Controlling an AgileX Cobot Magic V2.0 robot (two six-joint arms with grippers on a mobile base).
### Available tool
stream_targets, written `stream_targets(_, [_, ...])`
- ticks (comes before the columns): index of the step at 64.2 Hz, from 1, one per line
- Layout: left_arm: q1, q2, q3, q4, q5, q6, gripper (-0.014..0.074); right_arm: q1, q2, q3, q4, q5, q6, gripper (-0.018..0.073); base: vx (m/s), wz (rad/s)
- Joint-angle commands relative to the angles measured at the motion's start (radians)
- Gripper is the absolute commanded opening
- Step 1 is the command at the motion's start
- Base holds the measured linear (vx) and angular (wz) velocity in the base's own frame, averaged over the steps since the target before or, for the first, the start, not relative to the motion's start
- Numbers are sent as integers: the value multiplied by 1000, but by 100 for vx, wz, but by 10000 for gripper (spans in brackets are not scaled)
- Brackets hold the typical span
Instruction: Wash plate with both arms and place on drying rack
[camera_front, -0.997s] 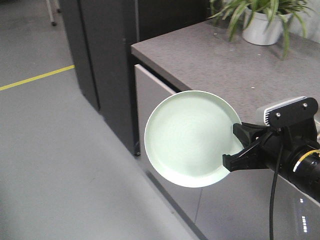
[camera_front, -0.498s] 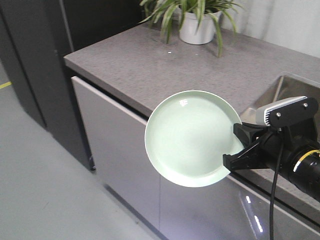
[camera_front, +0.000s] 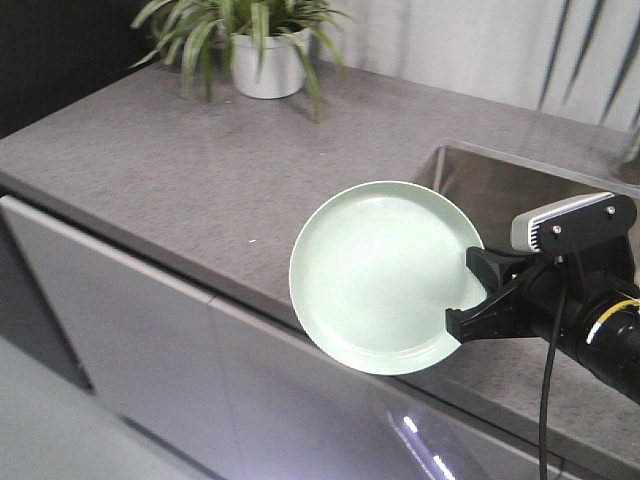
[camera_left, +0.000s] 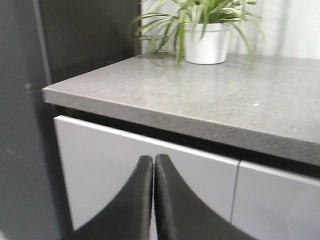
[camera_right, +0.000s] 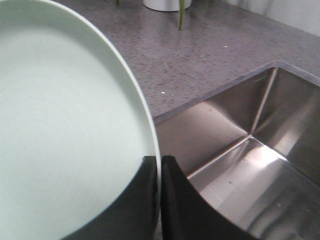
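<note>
Right gripper (camera_front: 462, 292) clamped on plate (camera_front: 380, 275) rim; plate held clear of surface (camera_front: 200, 170), near sink (camera_front: 500, 190). Left gripper (camera_left: 153, 162) closed, empty.

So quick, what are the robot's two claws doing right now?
Left gripper: jaws shut together, holding nothing.
Right gripper: jaws shut on the rim of the plate.

glossy plate (camera_front: 380, 275), perhaps stone counter (camera_front: 180, 170), shiny steel sink (camera_right: 220, 125).

Pale mint-green plate (camera_front: 380, 275), glossy, tilted, held aloft
</note>
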Motion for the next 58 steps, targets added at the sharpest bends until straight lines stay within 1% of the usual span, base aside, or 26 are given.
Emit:
stream_targets(1, [0, -16, 16, 0, -73, -11, -2, -3, -23, -28, -8, -82, -2, -5, 12, -45])
stream_targets(32, [0, -16, 16, 0, -73, -11, -2, -3, -23, -28, -8, -82, -2, -5, 11, -43])
stream_targets(58, [0, -16, 16, 0, -73, -11, -2, -3, -23, -28, -8, -82, -2, -5, 9, -34])
